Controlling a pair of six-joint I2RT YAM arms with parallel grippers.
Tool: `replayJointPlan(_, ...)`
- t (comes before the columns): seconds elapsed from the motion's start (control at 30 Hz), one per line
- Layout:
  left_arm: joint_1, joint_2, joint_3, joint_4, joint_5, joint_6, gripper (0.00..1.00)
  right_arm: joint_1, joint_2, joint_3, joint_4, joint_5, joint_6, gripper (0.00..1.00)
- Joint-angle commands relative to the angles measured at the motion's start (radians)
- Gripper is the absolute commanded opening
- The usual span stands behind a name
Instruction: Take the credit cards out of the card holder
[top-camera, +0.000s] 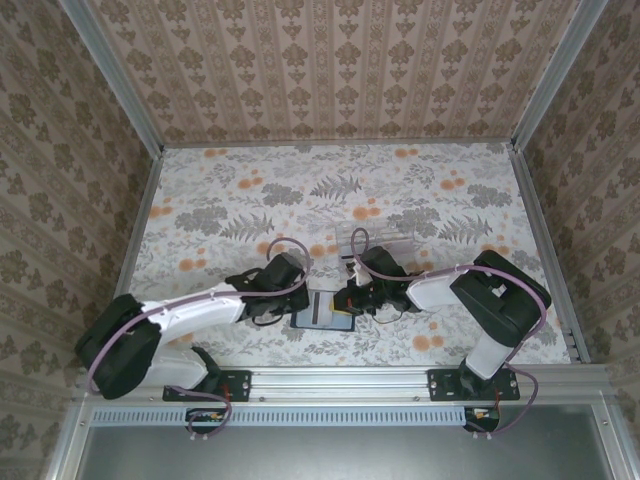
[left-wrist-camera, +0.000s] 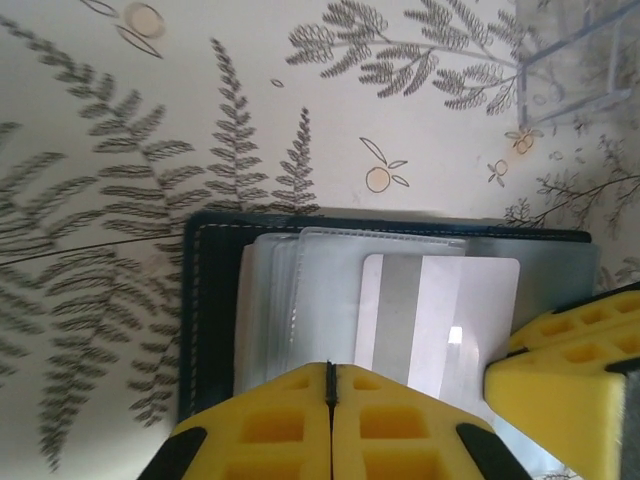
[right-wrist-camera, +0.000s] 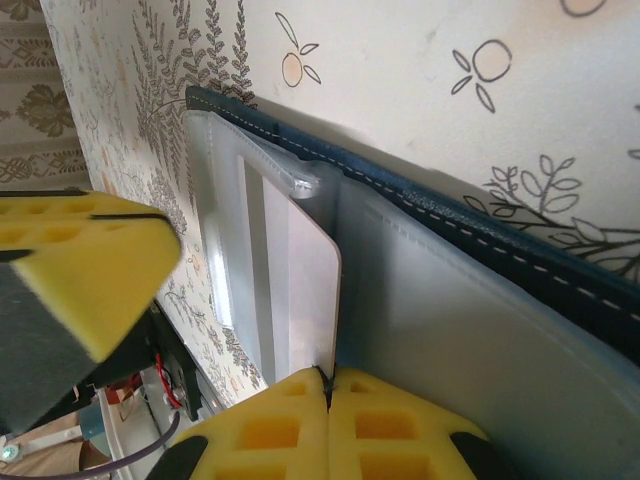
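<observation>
Card holder (top-camera: 322, 312) lies open on the floral table (top-camera: 250, 190), between the two arms; its clear inner pockets face up. One credit card (left-wrist-camera: 440, 310) – pale, with a grey stripe – sticks partly out of a pocket; further pale card edges sit stacked in the sleeves beside it. Right gripper (right-wrist-camera: 328, 400) is closed, and the card's edge runs into the seam between its yellow pads – pinching it. Left gripper (left-wrist-camera: 330, 400) is closed over the holder's clear pockets; cannot tell whether anything is caught in it. Clear tray (left-wrist-camera: 570, 60) stands apart, farther back; the table pattern shows through its walls.
</observation>
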Motion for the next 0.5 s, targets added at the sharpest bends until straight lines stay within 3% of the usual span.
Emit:
replayJointPlan(0.0,-0.014,0.065,0.047,-0.003,0.013,0.015,0.03,0.003,0.016,0.000,-0.023,0.030,0.002,0.00)
replayJointPlan(0.17,-0.017,0.128,0.043,-0.053,-0.001,-0.022,0.00,0.004,0.015,-0.009,-0.025,0.032,-0.002,0.00)
replayJointPlan(0.47,-0.016,0.102,-0.010,-0.089,-0.036,-0.064,0.00,-0.020,-0.005,-0.047,-0.016,0.033,-0.008,0.00)
